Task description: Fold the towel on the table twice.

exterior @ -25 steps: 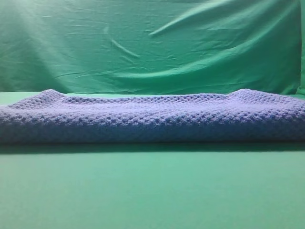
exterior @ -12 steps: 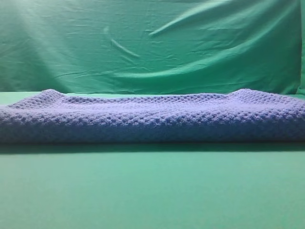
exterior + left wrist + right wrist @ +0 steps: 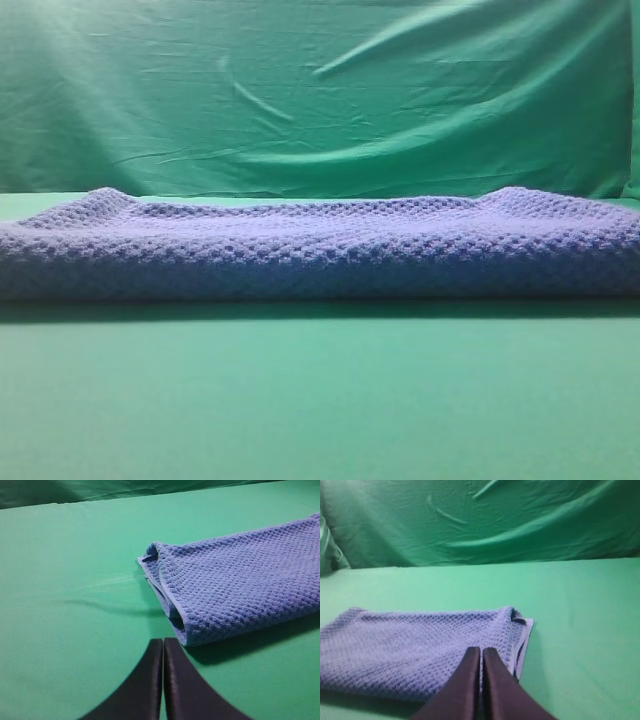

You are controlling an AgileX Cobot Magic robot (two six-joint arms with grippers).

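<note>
The blue-grey waffle-knit towel (image 3: pixel 320 250) lies folded in a long strip across the green table (image 3: pixel 320 400), spanning the whole exterior view. In the left wrist view its layered left end (image 3: pixel 235 585) rests just ahead and right of my left gripper (image 3: pixel 163 645), whose dark fingers are pressed together, holding nothing. The right wrist view shows the towel's right end (image 3: pixel 420 645) beneath and ahead of my right gripper (image 3: pixel 481 652), also shut and empty. Neither gripper appears in the exterior view.
A wrinkled green backdrop cloth (image 3: pixel 320 100) hangs behind the table. Bare green table stretches in front of the towel and to the left of its left end (image 3: pixel 65 605) and right of its right end (image 3: pixel 590 630).
</note>
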